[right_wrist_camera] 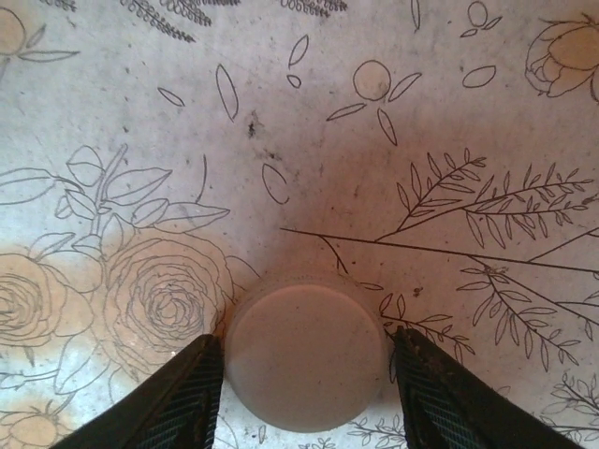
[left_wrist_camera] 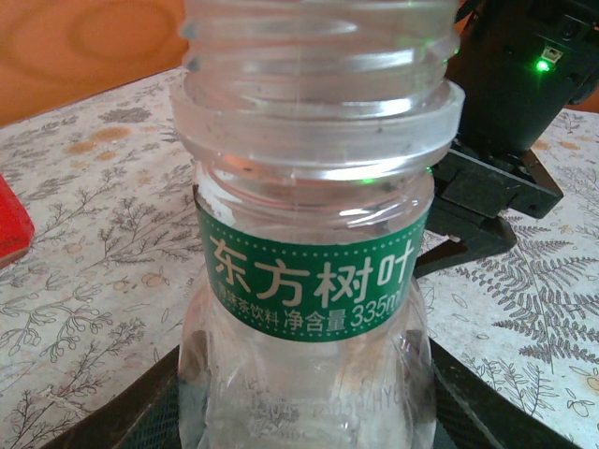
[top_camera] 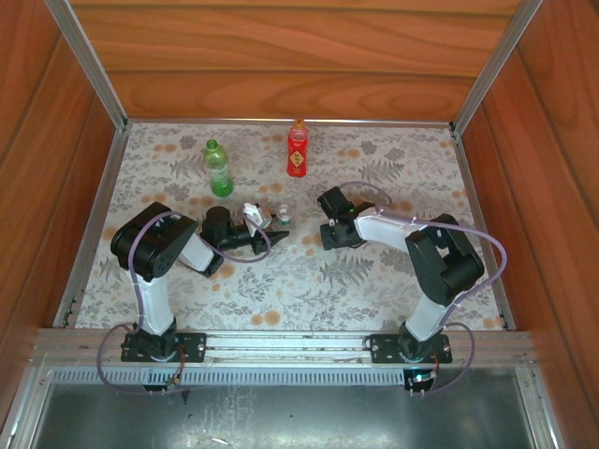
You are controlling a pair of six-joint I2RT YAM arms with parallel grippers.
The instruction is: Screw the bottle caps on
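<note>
Picking up the white cap point(right_wrist_camera: 307, 360), low centre in its wrist view, the right gripper point(right_wrist_camera: 307, 379) is still closing both jaws towards the cap's sides. Mid-frame overhead, the left gripper point(top_camera: 279, 236) clamps the clear bottle point(left_wrist_camera: 314, 281) upright, green-labelled, threaded neck bare. The next move looks to be a lift, centring over the neck, then twisting.

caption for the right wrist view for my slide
Right claw straddling a white bottle cap that lies flat on the floral cloth

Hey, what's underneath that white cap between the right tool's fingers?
Floral cloth shows all round the white cap; the patch directly beneath it is covered, so anything there is hidden.
</note>
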